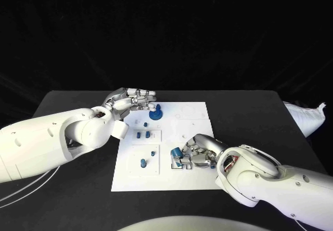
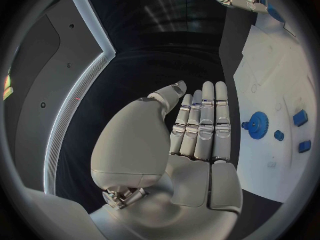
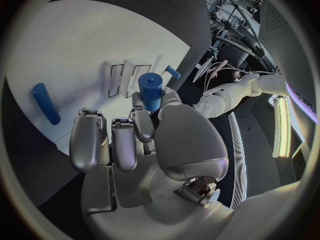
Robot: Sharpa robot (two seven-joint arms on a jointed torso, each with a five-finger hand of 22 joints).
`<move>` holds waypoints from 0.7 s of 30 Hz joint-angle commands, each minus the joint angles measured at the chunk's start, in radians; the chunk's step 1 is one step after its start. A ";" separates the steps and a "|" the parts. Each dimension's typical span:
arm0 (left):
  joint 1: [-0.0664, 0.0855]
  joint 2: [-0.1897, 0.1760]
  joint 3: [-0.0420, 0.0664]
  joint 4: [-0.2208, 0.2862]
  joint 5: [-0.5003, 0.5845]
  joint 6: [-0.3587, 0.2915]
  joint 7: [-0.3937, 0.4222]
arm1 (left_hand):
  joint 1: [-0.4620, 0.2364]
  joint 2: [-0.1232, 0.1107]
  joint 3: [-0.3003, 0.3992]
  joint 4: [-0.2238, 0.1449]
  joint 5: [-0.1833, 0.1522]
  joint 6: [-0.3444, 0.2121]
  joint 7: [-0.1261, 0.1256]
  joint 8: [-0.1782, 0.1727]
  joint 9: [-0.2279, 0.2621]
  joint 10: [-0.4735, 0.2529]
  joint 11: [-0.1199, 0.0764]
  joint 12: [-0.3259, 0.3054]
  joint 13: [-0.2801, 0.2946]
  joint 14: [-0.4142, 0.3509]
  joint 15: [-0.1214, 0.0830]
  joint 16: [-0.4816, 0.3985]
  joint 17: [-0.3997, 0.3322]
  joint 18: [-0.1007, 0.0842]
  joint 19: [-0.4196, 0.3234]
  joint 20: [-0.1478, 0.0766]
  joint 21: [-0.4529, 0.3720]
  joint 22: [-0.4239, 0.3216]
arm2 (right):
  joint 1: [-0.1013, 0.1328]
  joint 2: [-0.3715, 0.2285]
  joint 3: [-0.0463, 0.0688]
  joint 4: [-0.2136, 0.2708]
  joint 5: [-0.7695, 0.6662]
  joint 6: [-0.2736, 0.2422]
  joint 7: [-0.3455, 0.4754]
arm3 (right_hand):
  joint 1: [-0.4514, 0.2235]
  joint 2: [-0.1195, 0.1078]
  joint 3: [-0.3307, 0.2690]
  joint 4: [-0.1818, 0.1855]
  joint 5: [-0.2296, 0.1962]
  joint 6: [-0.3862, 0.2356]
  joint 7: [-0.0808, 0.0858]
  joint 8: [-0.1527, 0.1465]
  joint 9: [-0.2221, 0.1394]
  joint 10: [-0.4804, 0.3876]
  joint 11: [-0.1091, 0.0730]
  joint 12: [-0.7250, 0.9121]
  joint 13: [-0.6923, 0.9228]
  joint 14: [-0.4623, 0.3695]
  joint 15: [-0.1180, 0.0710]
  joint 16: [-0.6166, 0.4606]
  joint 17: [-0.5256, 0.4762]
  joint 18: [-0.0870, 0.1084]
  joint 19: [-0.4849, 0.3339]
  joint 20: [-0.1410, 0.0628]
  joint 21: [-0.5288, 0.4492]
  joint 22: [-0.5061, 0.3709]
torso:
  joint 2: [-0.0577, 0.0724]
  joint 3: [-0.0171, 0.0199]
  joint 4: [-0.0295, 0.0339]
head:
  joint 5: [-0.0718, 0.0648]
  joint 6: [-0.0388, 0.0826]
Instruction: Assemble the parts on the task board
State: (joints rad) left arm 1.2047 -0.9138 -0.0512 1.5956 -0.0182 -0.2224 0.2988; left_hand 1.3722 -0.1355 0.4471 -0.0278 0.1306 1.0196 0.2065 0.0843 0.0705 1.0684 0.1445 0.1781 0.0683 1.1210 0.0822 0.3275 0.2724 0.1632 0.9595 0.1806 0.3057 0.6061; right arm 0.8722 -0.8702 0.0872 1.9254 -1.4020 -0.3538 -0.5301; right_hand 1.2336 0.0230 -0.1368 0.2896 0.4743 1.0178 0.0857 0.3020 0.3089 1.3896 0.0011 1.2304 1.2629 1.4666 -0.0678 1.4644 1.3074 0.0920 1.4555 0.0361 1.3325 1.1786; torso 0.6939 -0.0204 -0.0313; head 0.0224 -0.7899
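Observation:
The white task board (image 1: 187, 178) lies in the middle of the black table. My right hand (image 1: 199, 152) hovers at the board's right front and pinches a short blue cylinder (image 1: 177, 152) (image 3: 151, 89) between thumb and finger. A blue gear (image 1: 157, 114) (image 2: 256, 125) stands at the board's far left part. My left hand (image 1: 132, 101) (image 2: 197, 130) hangs beside the gear over the board's far left edge, fingers stretched side by side, holding nothing. A blue peg (image 3: 47, 102) lies on the board near my right hand.
Several small blue parts (image 1: 142, 134) stand in the outlined fields on the board's left half, and two more (image 1: 144, 163) sit nearer the front. The black table (image 1: 69, 192) surrounds the board. A white object (image 1: 305, 115) lies at the table's right edge.

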 commanded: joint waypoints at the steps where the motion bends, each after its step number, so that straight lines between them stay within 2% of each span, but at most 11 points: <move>1: 0.000 0.001 0.000 0.004 -0.005 0.019 0.005 | -0.003 0.010 -0.005 -0.001 0.005 -0.004 0.001 0.005 0.000 -0.007 0.001 0.006 -0.002 0.007 -0.002 -0.003 -0.001 0.017 0.006 -0.002 -0.004 -0.001 | 0.000 0.003 0.000 -0.006 0.011 0.064 -0.011 | -0.031 0.001 -0.014 0.000 -0.001 0.011 -0.009 0.007 0.006 0.002 -0.003 -0.009 -0.003 0.070 -0.005 0.002 0.076 -0.014 0.001 -0.006 0.002 -0.003 | 0.000 -0.0003 0.0003 | 0.002 -0.002; 6: 0.000 0.000 0.000 0.004 -0.005 0.018 0.005 | -0.003 0.010 -0.005 -0.001 0.005 -0.004 0.001 0.005 0.000 -0.007 0.001 0.006 -0.002 0.007 -0.002 -0.003 -0.001 0.017 0.006 -0.002 -0.004 -0.001 | 0.000 0.005 0.000 -0.009 0.005 0.087 -0.013 | -0.047 0.009 -0.021 0.000 -0.003 0.021 -0.015 0.016 0.017 -0.007 -0.007 -0.032 -0.020 0.070 -0.008 0.001 0.075 -0.014 0.001 -0.009 0.001 -0.003 | 0.000 0.0009 -0.0024 | 0.005 -0.003; 16: 0.000 -0.002 0.000 0.005 -0.005 0.018 0.004 | -0.003 0.010 -0.005 -0.001 0.005 -0.004 0.001 0.005 0.000 -0.007 0.001 0.006 -0.002 0.007 -0.002 -0.003 -0.001 0.017 0.006 -0.002 -0.004 -0.001 | 0.000 0.006 0.000 -0.016 -0.014 0.103 -0.014 | -0.064 0.018 -0.031 0.001 -0.006 0.032 -0.021 0.027 0.032 -0.002 -0.013 -0.031 -0.016 0.069 -0.013 0.000 0.073 -0.013 0.000 -0.013 0.000 -0.004 | 0.000 0.0010 -0.0012 | 0.007 -0.003; 21: 0.000 -0.002 0.000 0.006 -0.005 0.018 0.004 | -0.003 0.010 -0.005 -0.001 0.005 -0.004 0.001 0.005 0.000 -0.007 0.001 0.006 -0.002 0.007 -0.002 -0.003 -0.001 0.017 0.006 -0.002 -0.004 -0.001 | 0.001 0.010 0.000 -0.025 -0.027 0.098 -0.015 | -0.084 0.020 -0.045 0.000 -0.030 0.027 -0.022 0.029 0.043 -0.004 -0.014 -0.039 -0.019 0.069 -0.014 -0.001 0.072 -0.013 -0.001 -0.015 -0.002 -0.007 | 0.000 0.0003 -0.0020 | 0.008 -0.003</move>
State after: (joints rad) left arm 1.2047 -0.9170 -0.0512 1.5988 -0.0185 -0.2222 0.2978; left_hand 1.3722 -0.1355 0.4471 -0.0278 0.1306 1.0196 0.2065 0.0843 0.0705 1.0684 0.1444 0.1781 0.0683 1.1209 0.0821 0.3275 0.2726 0.1633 0.9595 0.1806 0.3057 0.6062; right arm 0.8727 -0.8614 0.0872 1.9016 -1.4052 -0.2707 -0.5400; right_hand 1.1579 0.0445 -0.1781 0.2899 0.4479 1.0469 0.0642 0.3324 0.3519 1.3903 -0.0091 1.1957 1.2441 1.4666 -0.0754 1.4642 1.3079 0.0920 1.4555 0.0286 1.3324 1.1723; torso 0.6939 -0.0195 -0.0324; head 0.0299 -0.7930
